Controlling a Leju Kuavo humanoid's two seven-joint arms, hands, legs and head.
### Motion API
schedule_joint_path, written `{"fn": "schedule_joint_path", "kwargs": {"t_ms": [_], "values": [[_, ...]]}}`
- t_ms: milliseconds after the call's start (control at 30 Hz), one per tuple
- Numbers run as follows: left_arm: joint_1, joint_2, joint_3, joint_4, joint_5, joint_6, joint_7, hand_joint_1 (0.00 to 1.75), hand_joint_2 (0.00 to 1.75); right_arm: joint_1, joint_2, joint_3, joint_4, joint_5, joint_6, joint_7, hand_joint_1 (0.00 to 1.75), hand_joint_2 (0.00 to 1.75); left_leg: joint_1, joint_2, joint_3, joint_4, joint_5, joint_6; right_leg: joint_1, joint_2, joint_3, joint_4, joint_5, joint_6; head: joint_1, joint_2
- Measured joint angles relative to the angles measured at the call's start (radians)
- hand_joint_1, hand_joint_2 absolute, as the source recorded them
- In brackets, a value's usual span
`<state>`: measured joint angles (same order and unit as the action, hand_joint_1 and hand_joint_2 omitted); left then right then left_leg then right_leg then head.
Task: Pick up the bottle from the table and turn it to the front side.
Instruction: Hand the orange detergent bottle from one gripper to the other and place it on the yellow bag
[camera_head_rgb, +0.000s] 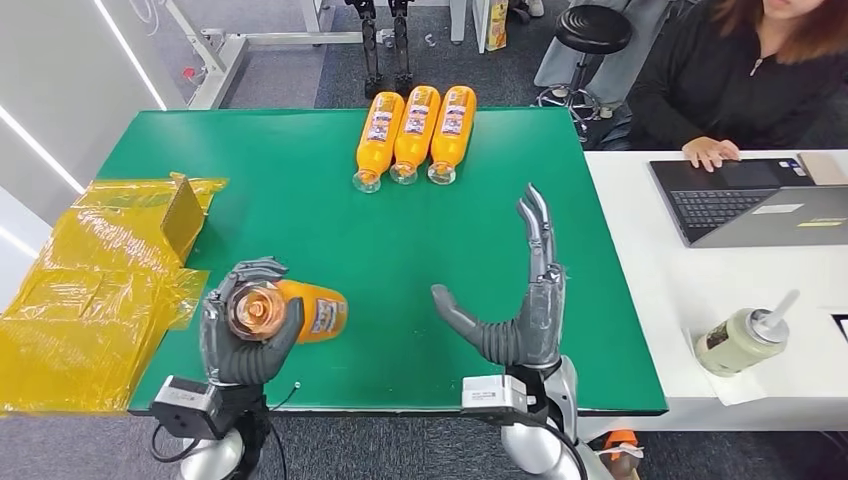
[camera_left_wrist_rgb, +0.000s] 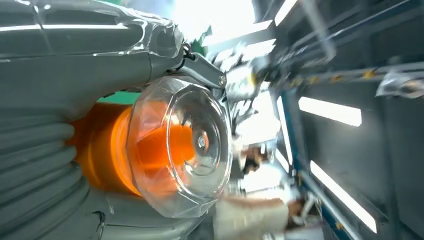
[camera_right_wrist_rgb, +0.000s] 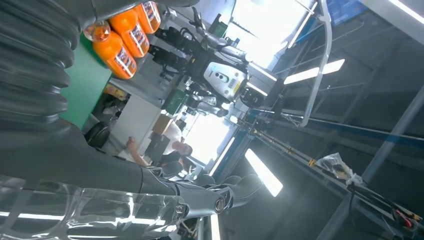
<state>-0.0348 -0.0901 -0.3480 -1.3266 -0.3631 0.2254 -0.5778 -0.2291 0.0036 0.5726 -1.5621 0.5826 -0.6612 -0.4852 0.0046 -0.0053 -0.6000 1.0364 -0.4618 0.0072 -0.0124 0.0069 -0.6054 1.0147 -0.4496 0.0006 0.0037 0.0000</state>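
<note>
My left hand (camera_head_rgb: 243, 330) grips an orange bottle (camera_head_rgb: 300, 310) near the front left of the green table (camera_head_rgb: 300, 200), its clear cap turned toward the head camera and its label facing right. In the left wrist view the bottle's clear cap (camera_left_wrist_rgb: 185, 145) sits between the grey thumb and fingers. My right hand (camera_head_rgb: 520, 300) stands open over the table's front right, fingers pointing up and thumb out toward the bottle, with nothing in it. Three more orange bottles (camera_head_rgb: 415, 130) lie side by side at the table's back, also seen as orange bottles (camera_right_wrist_rgb: 125, 35) in the right wrist view.
Yellow plastic wrap and a cardboard box (camera_head_rgb: 110, 270) cover the table's left edge. A white desk (camera_head_rgb: 720, 300) on the right bears a laptop (camera_head_rgb: 760, 200) and a small green bottle (camera_head_rgb: 745, 338); a person (camera_head_rgb: 740, 70) sits behind it.
</note>
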Motion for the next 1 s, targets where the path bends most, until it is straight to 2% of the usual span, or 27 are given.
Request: {"fn": "schedule_joint_path", "kwargs": {"t_ms": [233, 433, 667, 867, 1000], "values": [[0.016, 0.065, 0.062, -0.071, -0.138, 0.090, 0.032, 1.75, 1.75, -0.042, -0.002, 0.000, 0.039, -0.024, 0.027, 0.003, 0.00, 1.75, 0.000, 0.000, 0.000, 0.000, 0.000, 0.000, 0.000, 0.000, 0.000, 0.000, 0.000, 0.000, 0.000, 0.000], [0.018, 0.179, 0.117, -0.091, -0.383, 0.238, 0.085, 1.75, 1.75, -0.059, -0.003, 0.000, 0.067, -0.045, 0.052, -0.013, 0.00, 1.75, 0.000, 0.000, 0.000, 0.000, 0.001, -0.001, 0.000, 0.000, 0.000, 0.000, 0.000, -0.001, 0.000, 0.000], [0.017, 0.278, 0.137, -0.097, -0.542, 0.248, 0.155, 1.75, 1.75, -0.067, -0.008, 0.000, 0.086, -0.083, 0.047, -0.028, 0.00, 1.75, 0.002, 0.000, 0.000, 0.000, 0.001, -0.001, 0.000, 0.000, 0.000, 0.000, 0.000, -0.001, 0.000, 0.000], [-0.032, 0.318, 0.136, 0.011, -0.585, 0.284, 0.134, 1.71, 1.75, -0.063, -0.031, 0.001, 0.085, -0.116, 0.039, -0.042, 0.00, 1.75, 0.002, 0.000, 0.000, 0.000, 0.001, -0.001, 0.000, 0.000, 0.000, 0.000, 0.001, -0.001, 0.000, 0.000], [-0.102, 0.315, 0.136, 0.185, -0.636, 0.337, 0.127, 1.70, 1.75, -0.059, -0.039, 0.006, 0.083, -0.132, 0.037, -0.047, 0.00, 1.75, 0.001, 0.000, 0.000, 0.000, 0.001, -0.001, 0.000, 0.000, 0.000, 0.000, 0.001, -0.002, 0.000, 0.000]]}}
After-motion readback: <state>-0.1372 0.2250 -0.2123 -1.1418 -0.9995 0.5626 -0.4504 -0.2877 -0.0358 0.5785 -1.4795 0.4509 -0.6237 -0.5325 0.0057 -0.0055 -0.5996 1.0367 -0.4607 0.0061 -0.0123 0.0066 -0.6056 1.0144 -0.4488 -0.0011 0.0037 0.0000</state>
